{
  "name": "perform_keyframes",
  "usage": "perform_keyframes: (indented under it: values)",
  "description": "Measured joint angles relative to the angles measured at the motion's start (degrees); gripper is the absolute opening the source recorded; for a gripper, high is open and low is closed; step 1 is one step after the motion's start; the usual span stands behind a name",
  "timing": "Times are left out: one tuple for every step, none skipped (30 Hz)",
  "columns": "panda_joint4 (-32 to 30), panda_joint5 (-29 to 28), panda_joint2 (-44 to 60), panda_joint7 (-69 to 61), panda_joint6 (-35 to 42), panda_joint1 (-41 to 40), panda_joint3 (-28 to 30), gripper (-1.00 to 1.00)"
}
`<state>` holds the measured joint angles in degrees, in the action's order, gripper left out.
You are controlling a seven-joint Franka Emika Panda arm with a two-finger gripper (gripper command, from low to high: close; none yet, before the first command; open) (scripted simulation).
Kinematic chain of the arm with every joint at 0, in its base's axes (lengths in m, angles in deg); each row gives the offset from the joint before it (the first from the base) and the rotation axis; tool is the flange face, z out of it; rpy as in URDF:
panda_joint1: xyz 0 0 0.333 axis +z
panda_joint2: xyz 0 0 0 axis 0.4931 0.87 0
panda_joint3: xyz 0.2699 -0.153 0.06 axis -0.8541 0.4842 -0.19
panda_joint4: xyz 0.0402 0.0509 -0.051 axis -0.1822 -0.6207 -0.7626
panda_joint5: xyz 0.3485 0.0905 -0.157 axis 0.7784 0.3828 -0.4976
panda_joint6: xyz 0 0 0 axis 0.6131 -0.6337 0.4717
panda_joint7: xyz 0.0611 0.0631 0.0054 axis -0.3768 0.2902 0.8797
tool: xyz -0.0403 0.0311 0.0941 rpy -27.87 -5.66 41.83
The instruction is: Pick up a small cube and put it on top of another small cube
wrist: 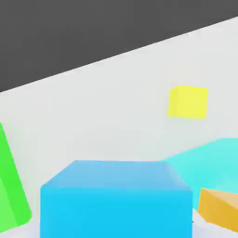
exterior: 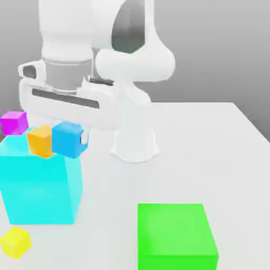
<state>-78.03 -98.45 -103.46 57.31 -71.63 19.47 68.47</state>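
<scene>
The small sky-blue cube (exterior: 67, 140) hangs off the table just under my hand, by the upper right corner of the large pale-cyan box (exterior: 37, 190). My gripper (exterior: 69, 136) reaches down from the white hand and is shut on this cube; one pale fingertip (exterior: 83, 138) presses against the cube's side. In the hand view the sky-blue cube (wrist: 116, 200) sits very close. An orange cube (exterior: 40, 141) sits right beside it towards the exterior view's left, on top of the pale-cyan box. The same orange cube (wrist: 218, 209) shows in the hand view.
A small magenta cube (exterior: 14, 122) lies behind the pale-cyan box. A small yellow cube (exterior: 15, 242) (wrist: 187, 102) rests on the table in front of that box. A big green box (exterior: 176, 237) stands at the front. The arm's white base (exterior: 134, 142) rises mid-table.
</scene>
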Motion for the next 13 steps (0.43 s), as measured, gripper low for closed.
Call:
perform_keyframes:
  values:
    - [0.89, -0.50, -1.42, -0.61, 2.25, -2.26, 1.69, -1.00]
    - [1.85, -1.01, -2.87, -1.22, 4.62, -4.64, 3.50, -1.00]
    - [2.79, -1.48, -4.31, -1.80, 6.97, -7.06, 5.33, -1.00]
    - [3.43, -1.75, -5.62, -2.03, 8.97, -9.30, 7.03, -1.00]
    - [3.11, -1.65, -6.23, -1.66, 9.40, -10.81, 8.23, -1.00]
    - [2.18, -1.69, -6.05, -1.52, 8.38, -11.59, 9.10, -1.00]
    - [0.94, -1.79, -5.47, -1.50, 6.61, -12.01, 9.81, -1.00]
    - [-0.45, -1.92, -4.70, -1.54, 4.48, -12.25, 10.42, -1.00]
    - [-1.92, -2.05, -3.82, -1.61, 2.17, -12.41, 10.99, -1.00]
    - [-2.78, -2.12, -3.30, -1.67, 0.80, -12.52, 11.29, 1.00]
    - [-2.78, -2.11, -3.30, -1.68, 0.80, -12.52, 11.29, 1.00]
    - [-2.78, -2.11, -3.30, -1.68, 0.80, -12.52, 11.29, 1.00]
    - [-2.78, -2.11, -3.30, -1.68, 0.80, -12.52, 11.29, 1.00]
